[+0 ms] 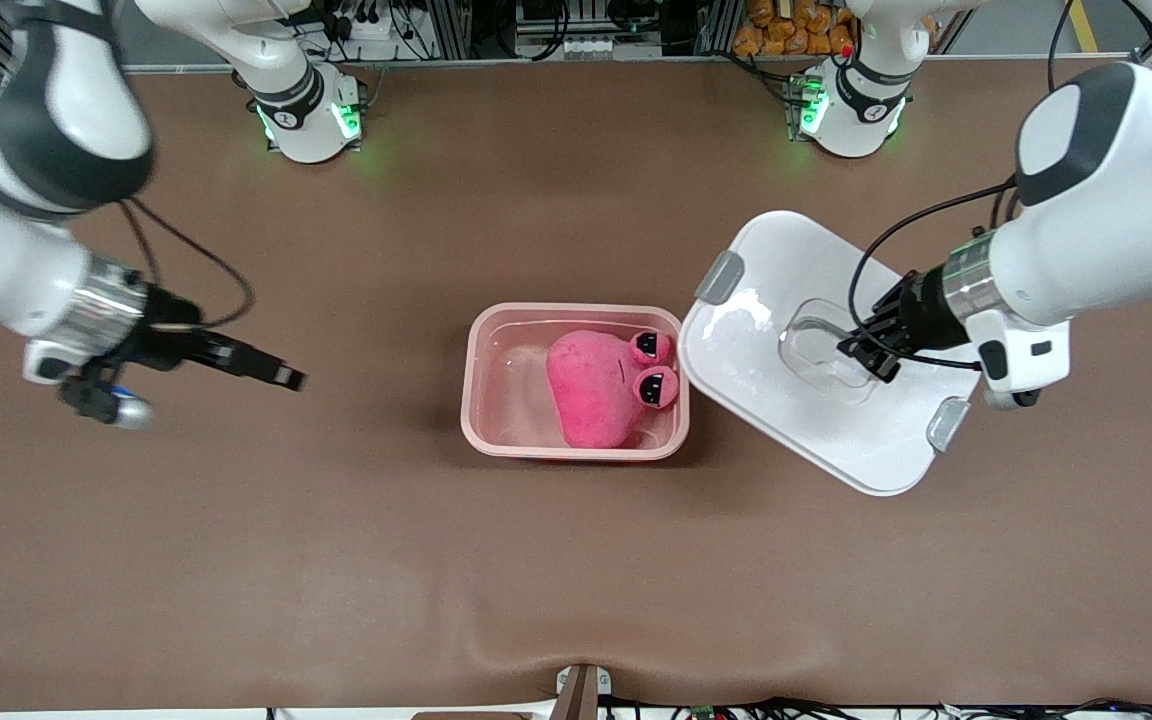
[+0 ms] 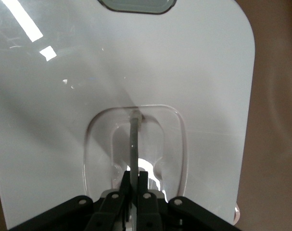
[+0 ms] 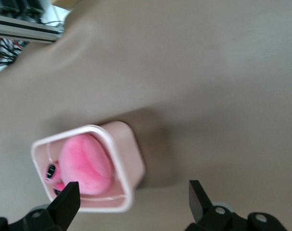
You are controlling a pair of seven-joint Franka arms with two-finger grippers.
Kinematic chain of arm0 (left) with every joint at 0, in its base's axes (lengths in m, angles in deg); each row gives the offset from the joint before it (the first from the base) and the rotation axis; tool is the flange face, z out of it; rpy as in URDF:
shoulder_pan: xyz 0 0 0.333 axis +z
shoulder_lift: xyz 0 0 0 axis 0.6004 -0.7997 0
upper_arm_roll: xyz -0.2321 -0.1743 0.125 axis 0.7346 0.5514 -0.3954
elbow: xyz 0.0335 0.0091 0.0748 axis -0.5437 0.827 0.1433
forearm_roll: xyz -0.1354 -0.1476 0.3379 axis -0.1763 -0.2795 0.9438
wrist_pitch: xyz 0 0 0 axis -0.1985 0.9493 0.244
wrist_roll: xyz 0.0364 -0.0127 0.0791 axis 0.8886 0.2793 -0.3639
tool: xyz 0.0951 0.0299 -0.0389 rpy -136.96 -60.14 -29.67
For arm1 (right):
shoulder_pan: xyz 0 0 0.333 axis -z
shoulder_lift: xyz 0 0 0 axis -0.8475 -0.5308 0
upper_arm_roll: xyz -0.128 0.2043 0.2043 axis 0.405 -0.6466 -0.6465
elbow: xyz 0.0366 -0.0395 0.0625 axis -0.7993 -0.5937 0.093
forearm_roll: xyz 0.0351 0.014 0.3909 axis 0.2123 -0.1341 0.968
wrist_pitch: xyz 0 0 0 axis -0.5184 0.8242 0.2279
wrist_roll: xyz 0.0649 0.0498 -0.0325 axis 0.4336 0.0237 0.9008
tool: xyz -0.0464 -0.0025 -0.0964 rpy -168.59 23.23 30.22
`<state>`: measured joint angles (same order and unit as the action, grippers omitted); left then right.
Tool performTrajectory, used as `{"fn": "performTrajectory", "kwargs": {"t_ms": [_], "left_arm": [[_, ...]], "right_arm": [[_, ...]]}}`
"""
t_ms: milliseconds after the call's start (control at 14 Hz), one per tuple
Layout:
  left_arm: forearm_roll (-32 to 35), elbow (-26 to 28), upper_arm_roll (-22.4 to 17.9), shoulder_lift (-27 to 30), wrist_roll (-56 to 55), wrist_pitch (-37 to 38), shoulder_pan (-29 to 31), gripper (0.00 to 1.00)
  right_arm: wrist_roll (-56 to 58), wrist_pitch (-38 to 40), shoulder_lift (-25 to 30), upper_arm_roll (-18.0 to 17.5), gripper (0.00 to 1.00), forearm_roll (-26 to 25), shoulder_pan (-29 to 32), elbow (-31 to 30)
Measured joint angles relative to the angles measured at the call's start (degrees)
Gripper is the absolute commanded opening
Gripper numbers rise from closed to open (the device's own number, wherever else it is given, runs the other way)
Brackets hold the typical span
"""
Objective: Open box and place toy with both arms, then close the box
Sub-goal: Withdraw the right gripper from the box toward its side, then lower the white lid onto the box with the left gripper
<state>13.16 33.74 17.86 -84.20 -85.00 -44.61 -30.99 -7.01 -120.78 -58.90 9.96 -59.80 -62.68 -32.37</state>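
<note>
The pink box (image 1: 481,400) stands open mid-table with the hot-pink toy (image 1: 596,390) lying inside it. Its white lid (image 1: 766,400) hangs tilted beside the box, toward the left arm's end, one edge close to the box's rim. My left gripper (image 1: 866,355) is shut on the lid's thin grey handle (image 2: 133,139) in the recess; the left wrist view shows the lid (image 2: 136,62) filling the picture and the gripper (image 2: 134,178) pinching the handle. My right gripper (image 1: 281,372) hovers open and holds nothing, over bare table toward the right arm's end. In its wrist view the box (image 3: 131,159) and toy (image 3: 85,163) lie ahead of the gripper (image 3: 133,199).
The brown table (image 1: 336,560) runs wide around the box. Both arm bases (image 1: 311,115) stand with green lights along the edge farthest from the front camera. Grey clips (image 1: 719,277) sit on the lid's ends.
</note>
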Motion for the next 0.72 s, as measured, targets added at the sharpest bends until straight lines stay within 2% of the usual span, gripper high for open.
{"fn": "performTrajectory", "kwargs": {"t_ms": [215, 501, 716], "left_arm": [[0.00, 0.05, 0.02, -1.42, -7.30, -4.36, -3.78, 0.00], [1.55, 0.10, 0.00, -3.51, -18.17, -9.98, -8.45, 0.00], [5.67, 0.23, 0.00, -5.34, -28.07, -14.11, -12.75, 0.00]], "right_arm": [[8.98, 7.75, 3.06, 0.20, 1.00, -6.29, 6.47, -0.12], [14.70, 12.35, 8.15, 1.21, 1.00, -17.45, 7.10, -0.12], [16.53, 16.26, 10.17, 1.53, 1.00, -20.97, 7.17, 0.84]]}}
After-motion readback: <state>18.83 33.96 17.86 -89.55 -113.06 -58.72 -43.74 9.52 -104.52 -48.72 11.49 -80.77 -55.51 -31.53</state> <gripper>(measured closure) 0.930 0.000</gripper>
